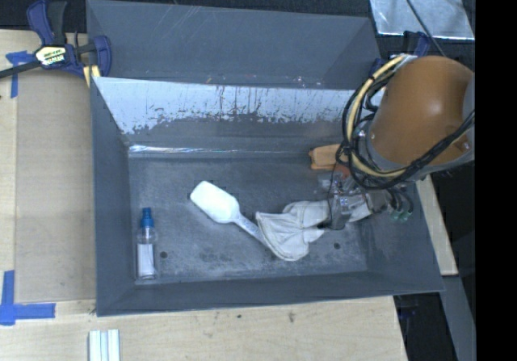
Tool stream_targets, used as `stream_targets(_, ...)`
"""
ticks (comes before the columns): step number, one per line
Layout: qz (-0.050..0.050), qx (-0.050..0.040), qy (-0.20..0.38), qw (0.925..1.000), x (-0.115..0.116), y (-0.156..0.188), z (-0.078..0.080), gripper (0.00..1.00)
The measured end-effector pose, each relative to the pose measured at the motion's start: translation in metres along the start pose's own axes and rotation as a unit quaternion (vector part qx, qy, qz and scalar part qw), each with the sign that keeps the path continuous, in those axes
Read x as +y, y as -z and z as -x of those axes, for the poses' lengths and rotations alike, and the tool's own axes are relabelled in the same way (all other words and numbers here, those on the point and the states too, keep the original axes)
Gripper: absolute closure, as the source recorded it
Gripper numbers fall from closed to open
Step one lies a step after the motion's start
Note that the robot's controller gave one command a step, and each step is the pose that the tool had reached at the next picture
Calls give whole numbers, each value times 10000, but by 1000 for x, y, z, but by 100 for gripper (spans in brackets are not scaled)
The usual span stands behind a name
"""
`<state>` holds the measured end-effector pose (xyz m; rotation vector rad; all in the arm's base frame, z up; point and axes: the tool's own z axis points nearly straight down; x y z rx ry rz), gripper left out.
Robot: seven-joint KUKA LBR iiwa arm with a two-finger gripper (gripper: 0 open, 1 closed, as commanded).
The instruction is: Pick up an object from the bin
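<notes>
I count four things in the bin (234, 52): one cloth (287, 232), crumpled and grey-white, one white plastic scoop (215, 201), one small clear bottle (145, 243) with a blue cap, and one tan piece (323, 157). The gripper (335, 216) sits at the cloth's right end, on the floor's right side. I can't tell whether it is gripping.

The bin floor (242, 178) is left bare along the back wall and between the centre and the left wall. The front left is taken up by a small blue-capped bottle (145, 242) close to the left wall. The centre is blocked by a white scoop (215, 202), whose handle is touched by a crumpled grey cloth (284, 232). The right side is crowded by the arm (416, 113) and a tan object (322, 156).
</notes>
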<state>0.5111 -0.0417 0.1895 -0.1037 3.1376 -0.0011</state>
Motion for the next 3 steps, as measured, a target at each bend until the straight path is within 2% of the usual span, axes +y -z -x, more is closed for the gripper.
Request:
stream_targets(2, 0, 1, 1, 10000, 0, 1, 0, 100)
stream_targets(3, -5, -31, 195, 9998, 9, 39, -5, 100)
